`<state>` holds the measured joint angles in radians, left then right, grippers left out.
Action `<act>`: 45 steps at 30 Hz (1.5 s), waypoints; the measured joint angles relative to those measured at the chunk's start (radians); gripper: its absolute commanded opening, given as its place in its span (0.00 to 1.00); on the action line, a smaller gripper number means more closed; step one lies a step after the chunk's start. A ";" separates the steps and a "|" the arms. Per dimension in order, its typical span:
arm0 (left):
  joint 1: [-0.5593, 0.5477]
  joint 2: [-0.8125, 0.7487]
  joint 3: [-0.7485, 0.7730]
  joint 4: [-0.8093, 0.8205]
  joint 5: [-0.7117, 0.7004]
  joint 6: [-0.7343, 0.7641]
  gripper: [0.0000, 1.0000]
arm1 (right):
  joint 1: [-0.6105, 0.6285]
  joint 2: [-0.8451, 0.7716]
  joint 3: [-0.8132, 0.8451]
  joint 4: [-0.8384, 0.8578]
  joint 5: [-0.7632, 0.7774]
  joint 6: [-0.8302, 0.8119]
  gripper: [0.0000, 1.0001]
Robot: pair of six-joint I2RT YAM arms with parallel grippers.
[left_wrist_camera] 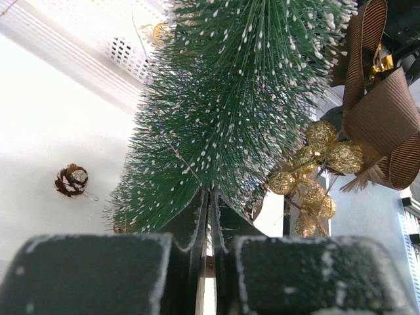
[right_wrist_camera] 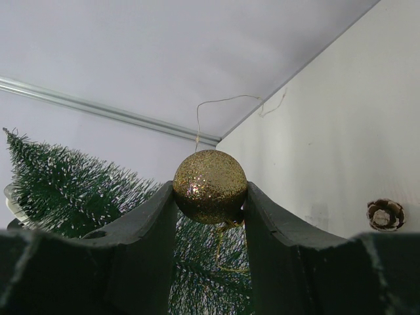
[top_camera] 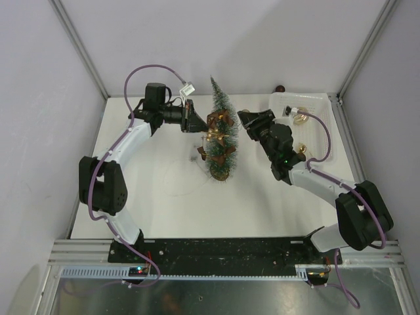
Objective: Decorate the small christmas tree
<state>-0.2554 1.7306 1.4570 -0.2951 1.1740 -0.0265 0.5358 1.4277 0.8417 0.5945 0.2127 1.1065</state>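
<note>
White table (top_camera: 157,203) boxed in by pale walls with metal framing – the near half and the left side are bare apart from a loop of thin thread (top_camera: 176,178). The small christmas tree (top_camera: 219,134) sits mid-table, a bit toward the far edge, and looks upright on its wooden disc base (top_camera: 221,174). Its long axis is vertical; in the top view the tip reads toward the far wall. Already on it: brown ribbon bow (left_wrist_camera: 380,118) and gold berry cluster (left_wrist_camera: 315,170).

The left gripper (left_wrist_camera: 209,193) is at the tree's left side, fingers pressed together with the tips in the bristles; whether they pinch anything cannot be told. The right gripper (right_wrist_camera: 210,190) is just right of the tree, apart from it, jaws clamped on a gold glitter ball (right_wrist_camera: 209,176) with its thread loop standing up.

A pinecone (left_wrist_camera: 71,180) lies loose on the table at the far edge, by the back wall. A white mesh basket (top_camera: 315,98) sits in the far right corner against the edge – gold ornaments (top_camera: 300,118) inside.
</note>
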 measured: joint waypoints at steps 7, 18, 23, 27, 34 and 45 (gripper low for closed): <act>0.000 0.000 0.000 0.000 0.000 0.000 0.05 | 0.000 -0.001 -0.003 -0.006 0.000 0.000 0.12; 0.000 0.000 0.000 0.000 0.001 0.000 0.04 | 0.008 -0.024 0.001 -0.003 0.040 -0.016 0.11; 0.000 0.000 0.000 0.000 0.002 0.000 0.04 | 0.002 -0.013 0.084 -0.017 0.079 -0.057 0.10; 0.000 0.000 0.000 0.000 0.006 0.000 0.04 | 0.004 0.002 0.138 -0.015 0.101 -0.082 0.09; 0.000 0.000 0.000 0.000 0.008 0.000 0.04 | 0.022 0.033 0.146 -0.029 0.150 -0.140 0.09; 0.000 -0.001 -0.002 0.000 0.008 0.000 0.03 | 0.028 0.090 0.202 -0.061 0.190 -0.181 0.08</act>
<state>-0.2554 1.7298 1.4555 -0.2951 1.1816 -0.0261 0.5636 1.5177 1.0439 0.5335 0.4030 0.9253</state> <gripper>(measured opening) 0.037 0.456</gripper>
